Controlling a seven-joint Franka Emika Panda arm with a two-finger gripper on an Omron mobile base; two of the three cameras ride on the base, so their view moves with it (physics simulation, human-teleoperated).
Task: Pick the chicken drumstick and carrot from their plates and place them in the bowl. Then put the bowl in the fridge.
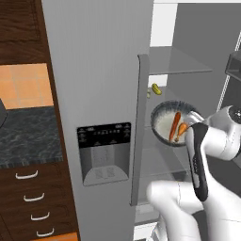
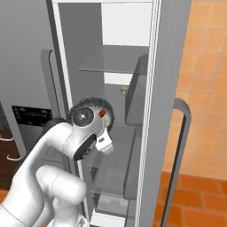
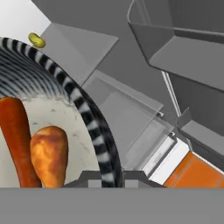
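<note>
The dark patterned-rim bowl (image 1: 162, 123) hangs tilted in the open fridge (image 1: 94, 94), just above a glass shelf (image 1: 162, 160). Inside its pale hollow lie the orange carrot (image 3: 15, 140) and the golden-brown chicken drumstick (image 3: 49, 154), side by side; both also show from the left base as carrot (image 1: 174, 124) and drumstick (image 1: 181, 132). My gripper (image 3: 108, 177) is shut on the bowl's rim (image 3: 98, 140) at its right side, near the hand (image 1: 195, 120). From the right base the wrist covers most of the bowl (image 2: 107, 107). The plates are out of view.
The left fridge door (image 1: 101, 155) with its black dispenser panel stands beside the opening, its long handle (image 1: 140, 127) close to the bowl. A small yellow item (image 1: 156, 88) lies on a shelf behind. Door bins (image 3: 183, 48) and the right door handle (image 2: 179, 150) lie right.
</note>
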